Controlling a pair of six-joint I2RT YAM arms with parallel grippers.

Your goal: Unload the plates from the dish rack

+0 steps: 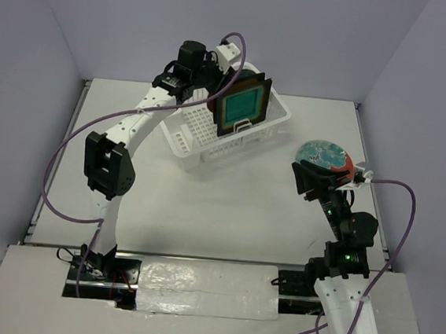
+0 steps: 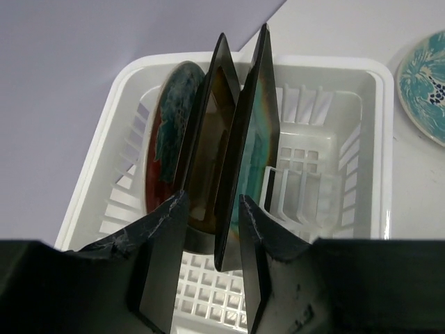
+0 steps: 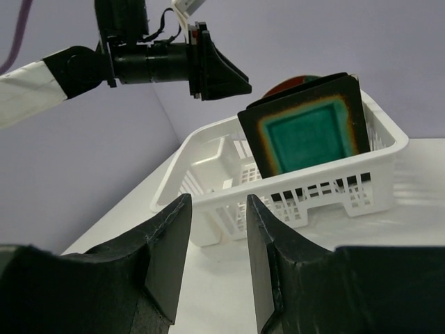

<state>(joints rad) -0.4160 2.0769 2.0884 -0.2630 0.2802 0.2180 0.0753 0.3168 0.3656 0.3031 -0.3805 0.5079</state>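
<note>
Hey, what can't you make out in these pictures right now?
- Top view: the amber square plate and the racked round plate, mostly hidden behind the teal square plate.
- Left wrist view: whether the left hand presses on a plate; its fingers overlap the plate edges.
- Left wrist view: the round plate on the table, cut off by the right edge.
- Top view: that plate's near rim, covered by the right hand.

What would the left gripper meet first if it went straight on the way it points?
Probably the teal-centred square plate, on edge in the dish rack, right ahead of the left gripper; depth is unclear.
</note>
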